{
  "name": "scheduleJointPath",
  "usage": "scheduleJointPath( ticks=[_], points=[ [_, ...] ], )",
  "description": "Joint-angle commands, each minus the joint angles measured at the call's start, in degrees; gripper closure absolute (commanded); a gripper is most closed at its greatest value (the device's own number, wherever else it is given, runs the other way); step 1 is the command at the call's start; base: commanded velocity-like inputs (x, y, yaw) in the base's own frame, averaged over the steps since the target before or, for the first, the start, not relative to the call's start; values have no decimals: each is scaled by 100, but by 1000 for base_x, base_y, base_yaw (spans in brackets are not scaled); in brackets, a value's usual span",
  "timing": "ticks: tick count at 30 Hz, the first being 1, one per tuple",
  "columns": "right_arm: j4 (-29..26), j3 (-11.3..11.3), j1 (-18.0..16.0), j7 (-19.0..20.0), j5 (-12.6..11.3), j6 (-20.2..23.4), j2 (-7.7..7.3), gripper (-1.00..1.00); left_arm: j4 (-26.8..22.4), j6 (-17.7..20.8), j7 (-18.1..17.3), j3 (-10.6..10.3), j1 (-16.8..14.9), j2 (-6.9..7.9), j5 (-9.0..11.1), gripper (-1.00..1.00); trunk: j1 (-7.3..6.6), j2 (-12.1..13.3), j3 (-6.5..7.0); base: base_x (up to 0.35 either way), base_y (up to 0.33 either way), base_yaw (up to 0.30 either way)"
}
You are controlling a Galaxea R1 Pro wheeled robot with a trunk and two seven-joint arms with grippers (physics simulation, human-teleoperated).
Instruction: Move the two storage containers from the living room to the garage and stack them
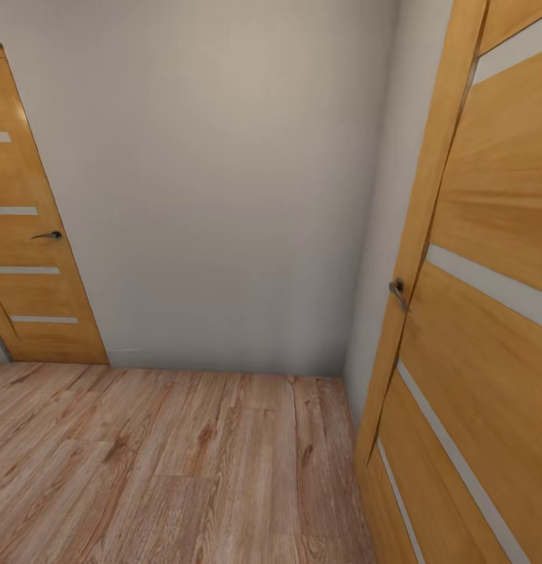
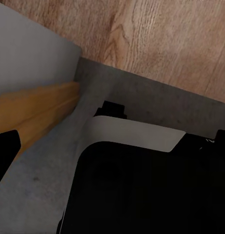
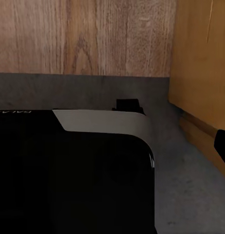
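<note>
The two storage containers are out of view. In both wrist views my black and white base stands on dark grey speckled concrete floor, just where it meets light wood planks. A dark fingertip of my left gripper sits at the picture's edge, and a dark fingertip of my right gripper does the same. Nothing is held between the fingers.
The head view faces a plain grey-white wall over a wood plank floor. An orange wooden door with a lever handle stands close on the right. Another door is at the far left.
</note>
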Motion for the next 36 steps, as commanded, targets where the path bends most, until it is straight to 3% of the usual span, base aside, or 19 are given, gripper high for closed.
scheduleJointPath(
  ticks=[1,8,36],
  points=[
    [18,47,-7,28,-61,-32,-1,-100,4,-19,17,-39,-4,-2,47,-100,0,-4,-6,0,0,0],
    [17,47,-7,28,-61,-34,0,-100,11,-15,17,-43,-6,7,58,-100,0,-4,-6,158,0,0],
    [15,47,-7,28,-61,-32,-4,-100,12,-15,16,-46,-4,7,59,-100,0,-4,-6,317,0,0]
  ],
)
